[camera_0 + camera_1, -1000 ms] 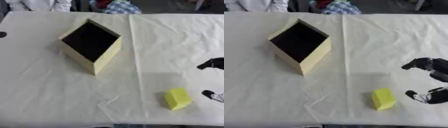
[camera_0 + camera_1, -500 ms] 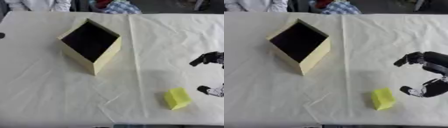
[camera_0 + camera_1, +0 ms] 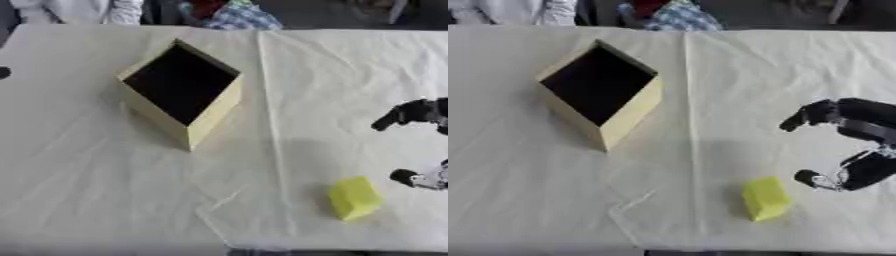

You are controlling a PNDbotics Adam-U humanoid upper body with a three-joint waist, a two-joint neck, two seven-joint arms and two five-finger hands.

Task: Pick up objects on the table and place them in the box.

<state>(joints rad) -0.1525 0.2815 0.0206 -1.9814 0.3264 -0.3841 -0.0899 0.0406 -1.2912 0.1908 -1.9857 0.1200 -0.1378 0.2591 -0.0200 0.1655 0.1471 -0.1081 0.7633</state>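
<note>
Right hand (image 3: 857,145) comes in from the right edge, fingers and thumb spread apart, holding nothing. Yellow block (image 3: 766,198) lies on the white cloth (image 3: 710,100) just left of and below the thumb tip, not touching. Open tan box (image 3: 602,94) sits well off to the hand's upper left. Left hand not seen.
</note>
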